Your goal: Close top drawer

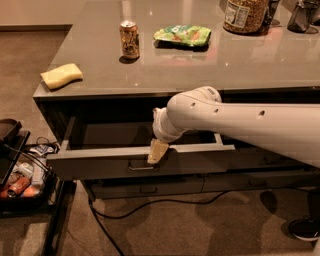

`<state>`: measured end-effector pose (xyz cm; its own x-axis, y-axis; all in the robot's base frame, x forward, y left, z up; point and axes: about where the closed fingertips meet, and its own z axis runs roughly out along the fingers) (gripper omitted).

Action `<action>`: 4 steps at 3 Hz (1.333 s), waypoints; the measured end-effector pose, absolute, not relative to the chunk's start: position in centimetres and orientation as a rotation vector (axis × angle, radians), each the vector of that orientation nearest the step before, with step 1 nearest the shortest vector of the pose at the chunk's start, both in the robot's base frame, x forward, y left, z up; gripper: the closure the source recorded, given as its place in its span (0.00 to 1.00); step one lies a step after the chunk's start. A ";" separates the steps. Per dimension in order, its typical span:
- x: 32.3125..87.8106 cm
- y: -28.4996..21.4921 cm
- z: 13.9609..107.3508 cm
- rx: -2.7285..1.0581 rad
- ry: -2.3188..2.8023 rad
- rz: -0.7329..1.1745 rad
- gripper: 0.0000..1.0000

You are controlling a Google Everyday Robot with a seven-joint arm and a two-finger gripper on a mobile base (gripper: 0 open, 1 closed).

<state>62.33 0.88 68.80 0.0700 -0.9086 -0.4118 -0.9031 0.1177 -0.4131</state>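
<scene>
The top drawer (100,167) is pulled out from under the grey countertop. Its flat grey-brown front faces me, thin side walls run back, and the inside is dark. A small metal bar handle (140,167) sits at the middle of the front. My gripper (156,152), a tan tip on the white arm (240,125), reaches in from the right. It rests at the top edge of the drawer front, just above and right of the handle.
On the countertop (200,65) are a yellow sponge (61,75), a drink can (129,40), a green snack bag (182,34) and a jar (244,15). Lower drawers (150,187) sit below. A black cart with items (17,175) stands at left. A cable (150,206) lies on the floor.
</scene>
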 end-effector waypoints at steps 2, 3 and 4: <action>63.0 1.2 67.9 -1.771 1.822 -0.001 0.00; 65.3 1.4 66.1 -1.742 1.856 0.032 0.00; 65.3 1.4 66.1 -1.742 1.856 0.032 0.00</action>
